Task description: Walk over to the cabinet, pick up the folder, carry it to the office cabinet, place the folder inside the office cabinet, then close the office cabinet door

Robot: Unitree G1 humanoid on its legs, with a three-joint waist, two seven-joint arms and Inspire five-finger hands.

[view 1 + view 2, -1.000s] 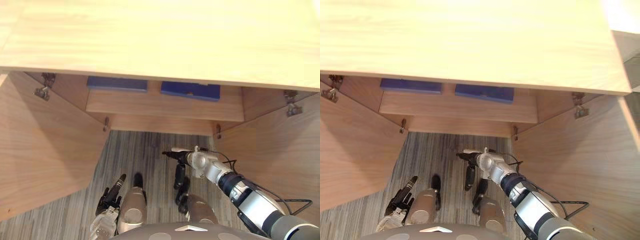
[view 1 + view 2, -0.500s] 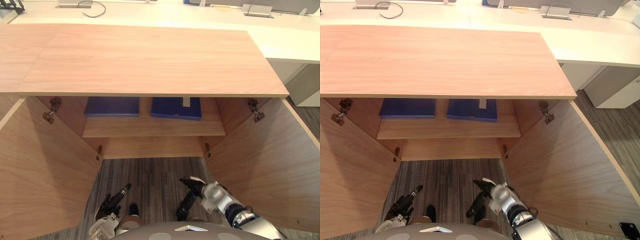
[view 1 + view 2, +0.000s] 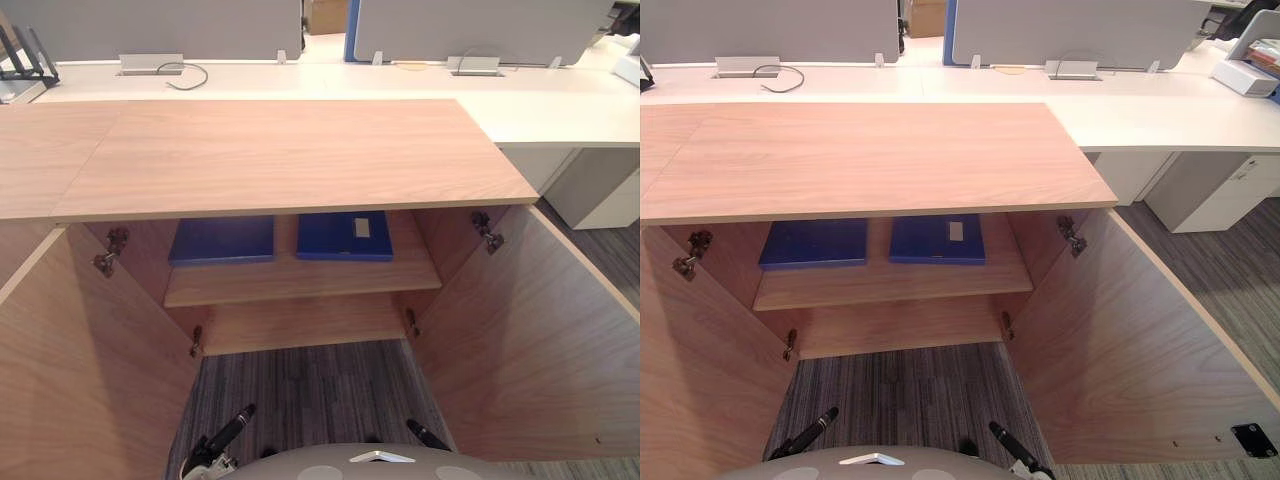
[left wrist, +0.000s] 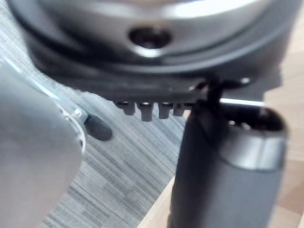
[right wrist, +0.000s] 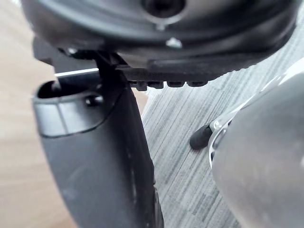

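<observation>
**Cabinet wide open, both folders sitting on the shelf**

Office room, grey striped carpet (image 3: 300,390), white desks (image 3: 1160,110) at 12 o'clock. The wooden cabinet (image 3: 280,150) has both doors standing open. Two folders lie flat side by side on its upper shelf (image 3: 300,282): the plain blue folder (image 3: 222,240) toward 11 o'clock, the labelled blue folder (image 3: 345,235) toward 12. The left hand (image 3: 228,435) at 7 and the right hand (image 3: 1012,445) at 5 hang low, fingers straight, holding nothing.

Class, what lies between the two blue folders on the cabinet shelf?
Only a bare strip of shelf separates the left folder from the right folder, shown in the left eye view.
</observation>
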